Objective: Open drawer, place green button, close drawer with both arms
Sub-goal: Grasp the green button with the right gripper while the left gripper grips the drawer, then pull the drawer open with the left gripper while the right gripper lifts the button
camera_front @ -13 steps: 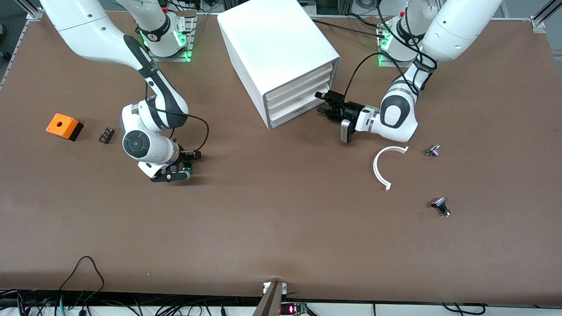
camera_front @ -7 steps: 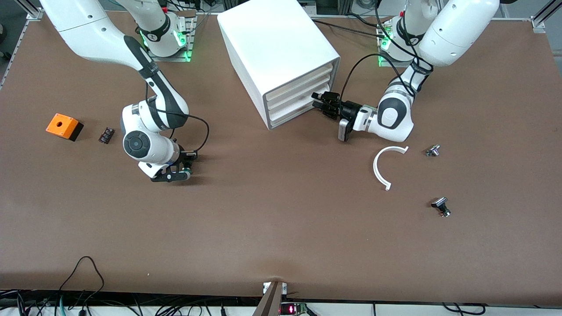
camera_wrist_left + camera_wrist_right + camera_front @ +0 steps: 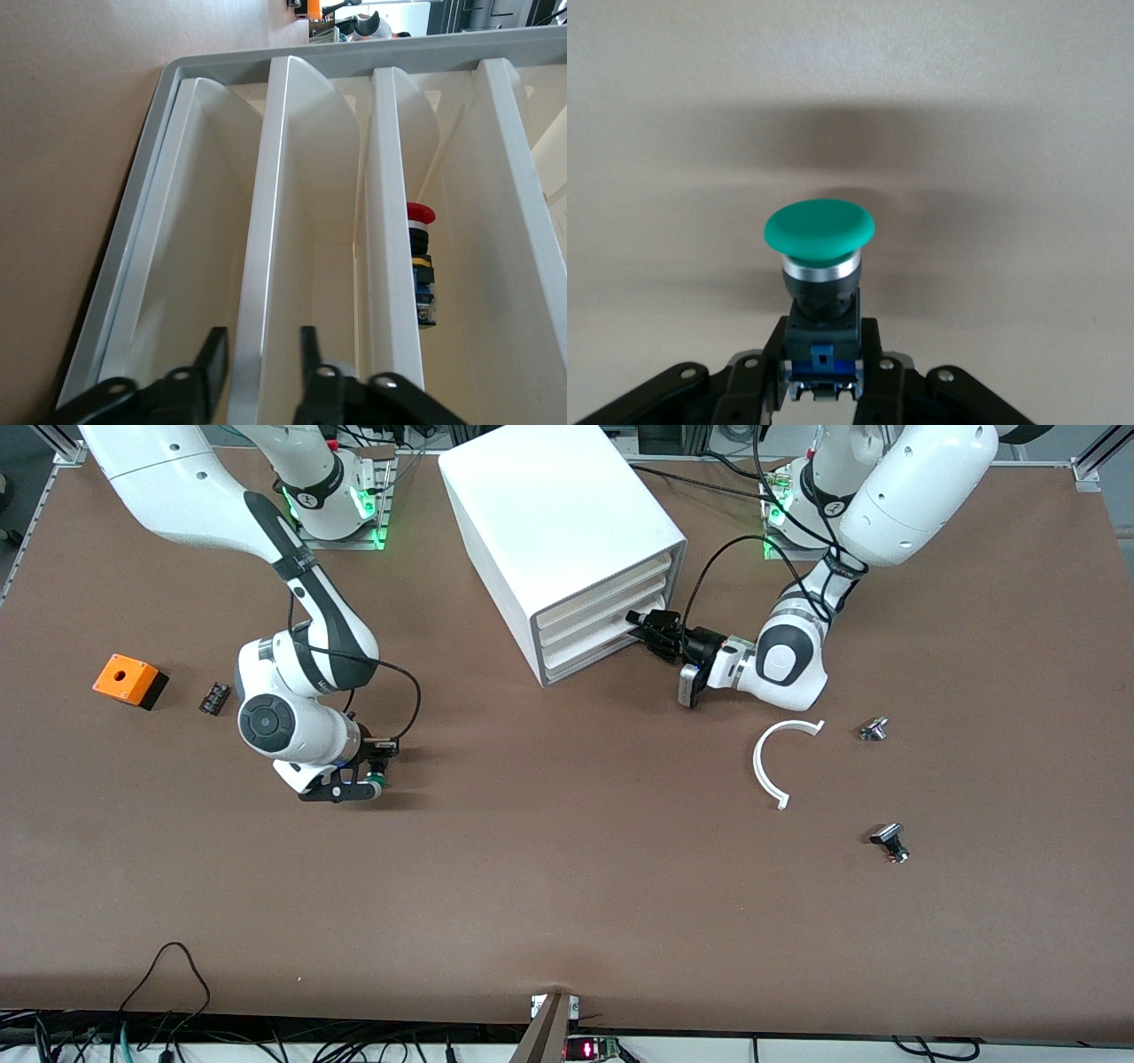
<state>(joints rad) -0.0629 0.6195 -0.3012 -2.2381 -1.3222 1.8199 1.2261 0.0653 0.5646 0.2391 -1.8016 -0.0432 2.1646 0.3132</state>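
Green-capped button (image 3: 819,232) sits clamped by its black body between the right gripper's (image 3: 361,776) fingers (image 3: 873,354), low over bare table (image 3: 567,886) toward the right arm's end, well apart from the cabinet (image 3: 554,522). Looks light, rigid plastic with a metal collar; the cap is smooth and domed, so the squarish black body is the sensible place to hold, as now. Probably not fragile, but it could twist if pinched off-centre.

Drawer (image 3: 589,657), the second from the bottom of the white cabinet, is not yet pulled out in the front view. Left gripper (image 3: 645,631) is at the cabinet's front; in the left wrist view its fingers (image 3: 213,354) straddle one white drawer lip, gap narrow, closing onto that edge; firm contact is hard to confirm. Which drawer's lip it is I cannot tell for sure. Thin plastic lip: stiff but slick, likely slides easily, cabinet could shift if tugged hard.

Contents: a red-capped button (image 3: 421,266) shows inside one drawer in the left wrist view; other compartments look empty as far as visible.

Loose on the table: orange box (image 3: 128,680), small black part (image 3: 214,697), white curved strip (image 3: 775,766), silver knob part (image 3: 873,729), black-capped switch (image 3: 889,841).
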